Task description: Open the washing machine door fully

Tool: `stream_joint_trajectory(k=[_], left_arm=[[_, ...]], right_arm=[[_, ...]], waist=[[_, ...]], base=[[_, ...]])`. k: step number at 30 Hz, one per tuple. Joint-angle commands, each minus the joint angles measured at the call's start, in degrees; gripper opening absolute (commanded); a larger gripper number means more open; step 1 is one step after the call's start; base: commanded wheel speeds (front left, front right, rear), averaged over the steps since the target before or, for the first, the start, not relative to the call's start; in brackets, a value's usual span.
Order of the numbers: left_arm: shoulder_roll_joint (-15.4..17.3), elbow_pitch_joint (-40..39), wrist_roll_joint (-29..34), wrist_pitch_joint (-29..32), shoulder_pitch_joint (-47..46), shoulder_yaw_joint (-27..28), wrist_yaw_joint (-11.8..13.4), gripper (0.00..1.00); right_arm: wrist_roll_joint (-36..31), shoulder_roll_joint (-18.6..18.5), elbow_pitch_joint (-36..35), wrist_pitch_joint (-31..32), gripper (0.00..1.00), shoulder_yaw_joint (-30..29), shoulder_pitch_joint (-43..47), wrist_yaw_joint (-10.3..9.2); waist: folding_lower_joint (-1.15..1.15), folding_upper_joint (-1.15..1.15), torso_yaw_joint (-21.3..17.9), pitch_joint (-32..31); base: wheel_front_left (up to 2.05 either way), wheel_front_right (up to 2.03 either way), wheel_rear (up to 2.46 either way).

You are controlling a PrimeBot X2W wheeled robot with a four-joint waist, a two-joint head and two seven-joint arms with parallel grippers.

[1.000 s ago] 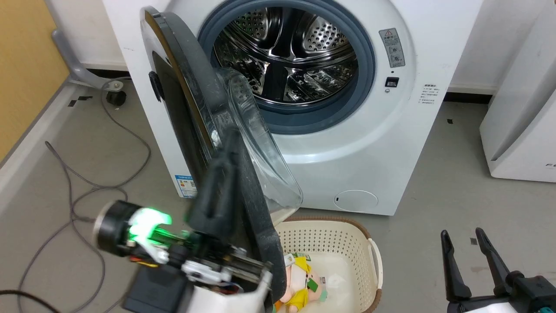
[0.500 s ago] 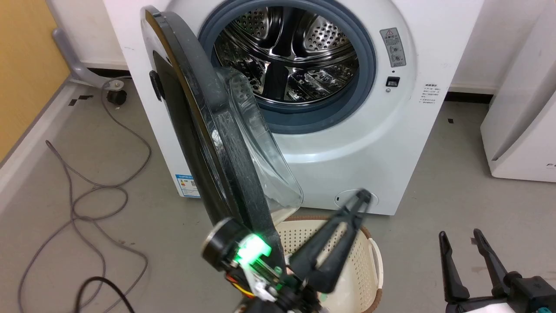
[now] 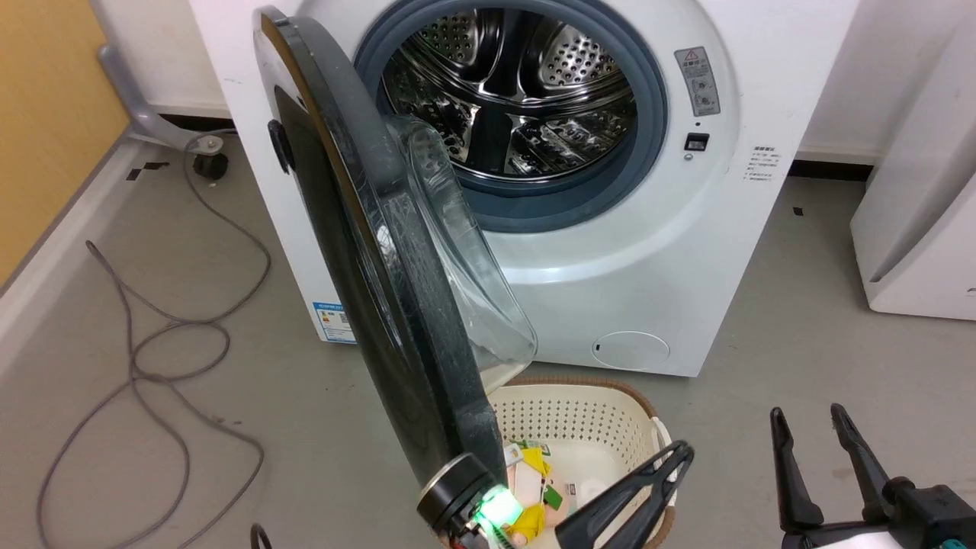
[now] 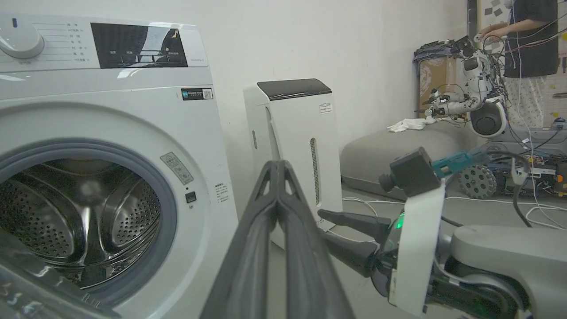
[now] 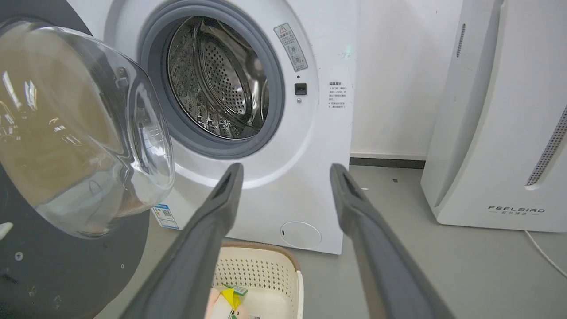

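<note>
Change: the left gripper (image 3: 679, 455) was up against the lower rim of the washing machine door (image 3: 381, 290) a second ago; it has since swung off and now sits at the bottom centre of the head view, clear of the door
Door since then: same angle as before (the slight shift of the whole head view is the camera, not the door)
Door position: hinged at the left of the washing machine (image 3: 648, 252) and standing out from it edge-on, running from upper left down to bottom centre, with its glass bowl turned right toward the drum (image 3: 518, 99)
Left fingers: pressed together with nothing between them, pointing to the upper right over the basket (image 3: 579, 390)
Right gripper (image 3: 808, 415): lower right of the head view, fingers apart and holding nothing, unmoved over the last second
Meaning for the task: the drum mouth is fully uncovered and the door looks about square to the machine front, so the push seems finished or paused; I cannot tell whether the hinge has more travel
Floor (image 3: 801, 305): grey, with cables (image 3: 152, 343) looping at the left; the cream basket sits just under the door's lower edge with a yellow toy (image 3: 531, 521) inside
Room: white walls, a yellow panel (image 3: 46, 114) at upper left and the white FEELBIRD appliance (image 5: 509, 133) at right; in the left wrist view a person (image 4: 531, 40) stands at upper right among robot hardware
</note>
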Motion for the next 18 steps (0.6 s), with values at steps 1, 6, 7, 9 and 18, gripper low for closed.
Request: stream_joint_trajectory(k=[1,6,7,9,18], left_arm=[[0.4,0.4,0.2,-0.2,0.9,0.0,0.4,0.0],[1.4,2.4,0.1,-0.2,2.8,0.7,1.7,0.0],[1.5,3.0,0.0,-0.2,2.9,1.1,2.0,0.0],[1.6,4.3,-0.2,-0.2,3.0,2.1,2.5,0.0],[1.3,9.8,-1.8,-0.2,2.9,7.3,4.3,0.0]], right_arm=[[-0.1,0.3,0.3,-0.2,1.0,0.0,-0.4,0.05],[-0.3,0.3,0.6,-0.2,1.0,-0.2,-0.2,0.05],[-0.3,0.3,0.7,-0.2,1.0,-0.2,-0.2,0.05],[-0.3,0.3,0.8,-0.2,1.0,-0.2,-0.2,0.05],[-0.5,0.3,1.0,-0.2,1.0,-0.2,-0.5,0.05]], waist=[[0.0,0.0,0.1,0.0],[0.0,0.0,0.9,0.2],[0.0,0.0,1.1,0.3],[0.0,0.0,1.4,0.4],[0.0,0.0,2.4,1.0]], base=[[0.0,0.0,0.0],[0.0,0.0,0.0],[0.0,0.0,0.0],[0.0,0.0,0.0],[0.0,0.0,0.0]])
